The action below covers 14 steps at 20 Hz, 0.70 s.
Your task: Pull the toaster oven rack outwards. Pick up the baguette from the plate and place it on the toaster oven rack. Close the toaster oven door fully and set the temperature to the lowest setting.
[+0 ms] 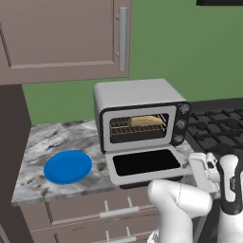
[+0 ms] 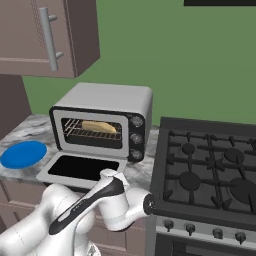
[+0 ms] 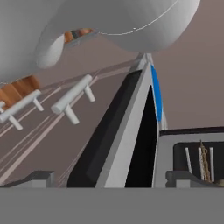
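Note:
The silver toaster oven (image 1: 135, 95) (image 2: 112, 97) stands on the marble counter with its door (image 1: 142, 163) (image 2: 82, 167) folded down flat. Inside, the baguette (image 1: 146, 121) (image 2: 99, 126) lies on the wire rack (image 1: 130, 130) (image 2: 75, 131). Left of the oven the blue plate (image 1: 68, 167) (image 2: 22, 154) is bare. My gripper (image 1: 197, 166) (image 2: 106, 175) (image 3: 116, 179) sits low at the door's front right corner, open and holding nothing. In the hand view the door (image 3: 131, 144) appears edge-on between the wide-apart fingertips (image 3: 39, 177). Three dark knobs (image 1: 180, 124) (image 2: 136, 137) run down the oven's right side.
A black gas stove (image 2: 210, 170) (image 1: 218, 128) adjoins the counter on the right. Wall cabinets (image 1: 61, 38) (image 2: 45, 35) hang above the oven. Drawers with bar handles (image 1: 116, 211) (image 3: 72, 98) sit below the counter edge, close to my hand.

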Tool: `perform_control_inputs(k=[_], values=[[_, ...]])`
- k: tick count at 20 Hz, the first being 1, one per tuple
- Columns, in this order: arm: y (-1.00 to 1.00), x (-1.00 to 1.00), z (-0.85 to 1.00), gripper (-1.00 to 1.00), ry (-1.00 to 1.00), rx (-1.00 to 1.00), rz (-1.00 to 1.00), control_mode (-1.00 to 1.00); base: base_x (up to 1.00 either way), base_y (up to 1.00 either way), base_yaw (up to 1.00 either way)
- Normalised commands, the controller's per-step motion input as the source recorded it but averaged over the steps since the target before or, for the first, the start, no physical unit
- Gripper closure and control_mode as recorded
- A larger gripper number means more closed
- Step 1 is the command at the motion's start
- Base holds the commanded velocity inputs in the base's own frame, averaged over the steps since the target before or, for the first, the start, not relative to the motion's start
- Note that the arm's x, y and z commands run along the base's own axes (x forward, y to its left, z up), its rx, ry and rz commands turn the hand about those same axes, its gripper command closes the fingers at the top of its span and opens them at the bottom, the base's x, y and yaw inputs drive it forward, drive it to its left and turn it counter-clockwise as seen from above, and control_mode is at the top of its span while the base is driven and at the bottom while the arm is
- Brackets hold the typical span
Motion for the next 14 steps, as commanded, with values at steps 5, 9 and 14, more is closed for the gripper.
perform_control_inputs(k=[5, 9, 14], values=[[0.12, 0.3, 0.0, -1.0, 0.0, 0.0, 0.0, -1.0, 0.0, 0.0, 0.0], [0.13, 0.41, -0.12, -1.0, 0.0, -0.02, -0.01, -1.0, 0.0, 0.0, 0.0], [0.0, 0.47, -0.4, -1.0, 0.0, -0.04, -0.05, -1.0, 0.0, 0.0, 0.0]])
